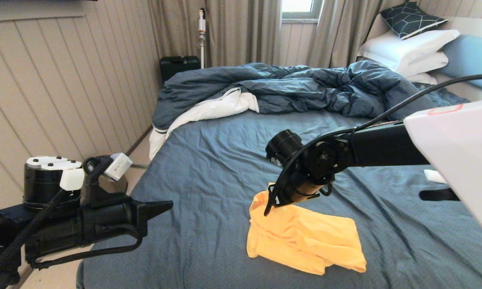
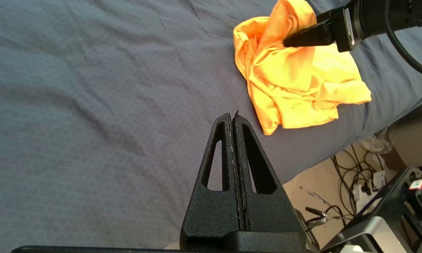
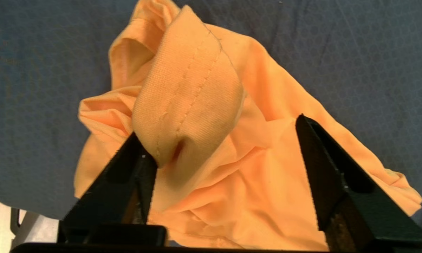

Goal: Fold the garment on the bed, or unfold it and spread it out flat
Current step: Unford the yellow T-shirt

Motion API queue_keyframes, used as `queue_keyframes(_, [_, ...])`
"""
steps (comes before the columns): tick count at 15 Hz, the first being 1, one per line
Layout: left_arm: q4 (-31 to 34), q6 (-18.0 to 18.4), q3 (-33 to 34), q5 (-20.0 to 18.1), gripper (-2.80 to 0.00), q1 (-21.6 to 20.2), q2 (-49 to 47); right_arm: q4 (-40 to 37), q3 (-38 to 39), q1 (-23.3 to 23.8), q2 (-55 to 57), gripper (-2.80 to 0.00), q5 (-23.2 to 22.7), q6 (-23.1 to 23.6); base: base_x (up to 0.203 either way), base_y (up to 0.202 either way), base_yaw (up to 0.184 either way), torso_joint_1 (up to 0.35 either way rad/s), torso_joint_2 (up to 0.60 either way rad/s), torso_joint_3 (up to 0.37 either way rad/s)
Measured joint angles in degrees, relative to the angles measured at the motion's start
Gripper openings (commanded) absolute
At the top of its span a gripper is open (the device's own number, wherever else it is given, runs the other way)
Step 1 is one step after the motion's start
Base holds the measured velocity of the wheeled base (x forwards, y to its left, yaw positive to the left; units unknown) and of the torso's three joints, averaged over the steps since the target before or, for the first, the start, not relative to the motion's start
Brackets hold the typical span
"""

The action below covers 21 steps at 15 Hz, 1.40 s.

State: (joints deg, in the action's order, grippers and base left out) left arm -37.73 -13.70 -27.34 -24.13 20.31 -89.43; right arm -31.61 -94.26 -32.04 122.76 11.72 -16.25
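Note:
The garment (image 1: 305, 241) lies as a crumpled yellow heap on the slate-blue sheet of the bed (image 1: 208, 160), near the front edge. My right gripper (image 3: 218, 126) hangs just above the heap's far left part, open, jaws wide apart. A raised stitched hem fold (image 3: 189, 91) leans against one finger (image 3: 126, 165); the other finger (image 3: 319, 161) stands clear over the cloth. No print shows on the garment (image 2: 295, 80). My left gripper (image 2: 231, 117) is shut and empty, held off the bed's left front corner, well apart from the garment (image 3: 260, 189).
A rumpled dark-blue duvet (image 1: 305, 86) with white lining fills the far half of the bed. White pillows (image 1: 409, 48) are stacked at the back right. Cables and equipment (image 2: 358, 179) lie on the floor by the bed's front edge.

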Motion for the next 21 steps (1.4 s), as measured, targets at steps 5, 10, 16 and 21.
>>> queue_keyframes(5, [-0.1,-0.1,0.1,0.0,-2.80,0.0,-0.5,6.2,0.7,-2.1,0.2,0.00,-0.3,-0.3,0.000,0.000,0.000,0.000,0.00,0.000])
queue_keyframes(10, [-2.3,-0.1,1.0,0.1,-2.80,-0.1,-0.6,6.7,1.8,-3.4,1.2,0.00,-0.3,-0.7,0.000,0.000,0.000,0.000,0.00,0.000])
queue_keyframes(16, [-2.5,-0.2,1.6,0.0,-2.80,-0.1,-1.1,6.8,5.2,-3.0,0.1,-2.80,-0.4,-0.7,0.000,0.000,0.000,0.000,0.00,0.000])
queue_keyframes(21, [-2.5,-0.2,1.7,0.0,-2.80,-0.1,-1.2,6.8,5.8,-2.7,0.5,-2.80,-0.2,-0.7,0.000,0.000,0.000,0.000,0.00,0.000])
